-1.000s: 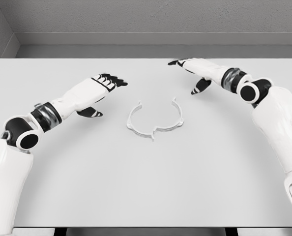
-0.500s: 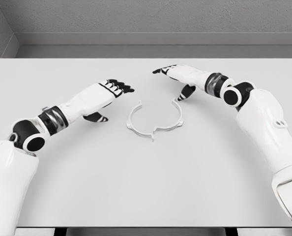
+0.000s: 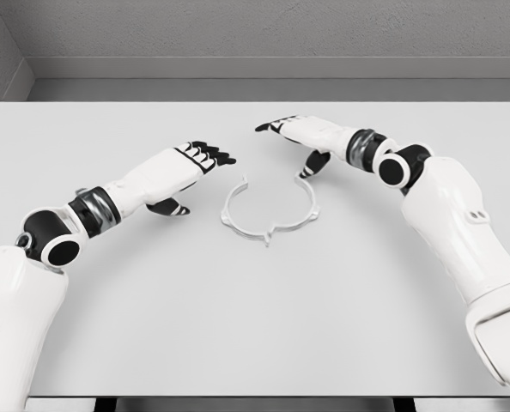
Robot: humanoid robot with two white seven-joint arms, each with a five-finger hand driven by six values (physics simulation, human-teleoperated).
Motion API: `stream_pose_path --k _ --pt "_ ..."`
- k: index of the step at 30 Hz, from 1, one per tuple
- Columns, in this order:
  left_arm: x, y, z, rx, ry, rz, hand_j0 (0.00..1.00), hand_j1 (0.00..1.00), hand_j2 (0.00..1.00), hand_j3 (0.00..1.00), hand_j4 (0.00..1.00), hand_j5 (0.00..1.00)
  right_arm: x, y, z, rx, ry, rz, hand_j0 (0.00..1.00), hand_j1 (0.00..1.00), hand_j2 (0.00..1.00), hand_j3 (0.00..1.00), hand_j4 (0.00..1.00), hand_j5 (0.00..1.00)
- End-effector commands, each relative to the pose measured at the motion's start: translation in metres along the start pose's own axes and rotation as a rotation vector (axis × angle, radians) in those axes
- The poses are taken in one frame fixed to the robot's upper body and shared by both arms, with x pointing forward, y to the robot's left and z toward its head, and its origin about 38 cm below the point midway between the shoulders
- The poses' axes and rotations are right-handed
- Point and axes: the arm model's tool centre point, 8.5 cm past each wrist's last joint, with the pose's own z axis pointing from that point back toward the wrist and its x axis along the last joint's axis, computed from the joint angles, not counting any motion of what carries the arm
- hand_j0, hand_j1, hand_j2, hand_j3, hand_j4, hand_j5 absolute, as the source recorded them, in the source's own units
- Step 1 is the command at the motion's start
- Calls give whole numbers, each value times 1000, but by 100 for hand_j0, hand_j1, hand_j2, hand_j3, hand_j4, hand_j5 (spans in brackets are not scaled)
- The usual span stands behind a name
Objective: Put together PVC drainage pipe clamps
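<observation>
Since the earlier frames, both arms have been brought inward toward the clamp (image 3: 270, 209). The bigger shift is on the right: the right hand (image 3: 300, 140), well out to the right a second ago, is now placed just behind and above the clamp's right-hand tip. The left hand (image 3: 185, 166) has been advanced less and is now near the clamp's left tip, still apart from it.

Clamp position is slightly changed, its right half shifted left: a thin white open ring lying flat on the table (image 3: 255, 326), near the centre, gap facing away from the robot, a small notch at the near edge. Contact is seen on the right side, thumb against the clamp's tip; none on the left.

Fingers: on both hands they are extended and only loosely spread, thumbs dropped below the palms. Nothing is held by either.

Judgement: the approach phase is being closed out; a two-sided pinch on the ring tips appears to be set up. The task itself is not yet started, as no grasp is made though two clamp halves can be seen. What is to be mated with what cannot be told.

Risk: the ring is thin and flat, likely to be pushed sideways if one hand arrives first.
</observation>
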Motion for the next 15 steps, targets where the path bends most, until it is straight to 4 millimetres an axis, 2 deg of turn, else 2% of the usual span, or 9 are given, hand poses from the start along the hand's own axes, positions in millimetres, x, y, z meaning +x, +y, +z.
stream_pose_path --k 1,15 --pt "-1 1 1 8 2 7 100 100 100 100 100 100 5 1 -3 3 -10 -1 100 100 100 100 100 100" --pt "5 -1 -4 8 -14 14 100 100 100 100 100 100 23 1 -14 8 -48 12 100 100 100 100 100 100"
